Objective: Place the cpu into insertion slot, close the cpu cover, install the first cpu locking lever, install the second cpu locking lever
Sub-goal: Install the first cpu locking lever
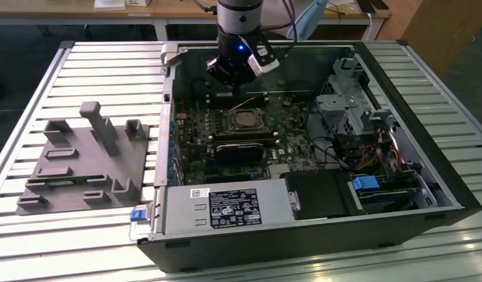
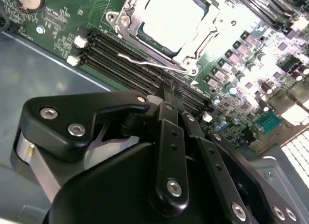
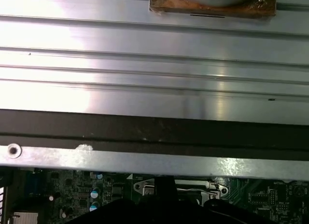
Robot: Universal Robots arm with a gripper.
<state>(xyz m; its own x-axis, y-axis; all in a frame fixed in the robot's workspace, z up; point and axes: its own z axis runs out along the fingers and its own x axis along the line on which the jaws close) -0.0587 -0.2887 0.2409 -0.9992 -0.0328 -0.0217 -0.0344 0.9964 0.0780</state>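
The cpu [image 2: 169, 16], a flat silver square, sits in the insertion slot [image 1: 230, 121] on the green board; it is also visible in the exterior view [image 1: 245, 120]. The cpu cover [image 2: 195, 43], a thin metal frame, lies flat around it. A thin wire locking lever [image 2: 145, 63] runs along the cover's near side, its end raised off the board [image 1: 243, 104]. My gripper [image 2: 166, 89] hangs just above that lever, with the black fingers [image 2: 164, 137] shut together and nothing between them. I cannot tell whether the tips touch the lever. The socket's edge [image 3: 178, 187] shows in the first wrist view.
The open computer case [image 1: 429, 170] lies on a slatted metal table [image 1: 107, 64]. A grey fixture block [image 1: 84, 158] stands at the exterior view's left. Inside are the power supply [image 1: 225, 205], a black block [image 1: 239, 150] below the socket, drive bays [image 1: 355, 111] and long memory slots [image 2: 120, 55].
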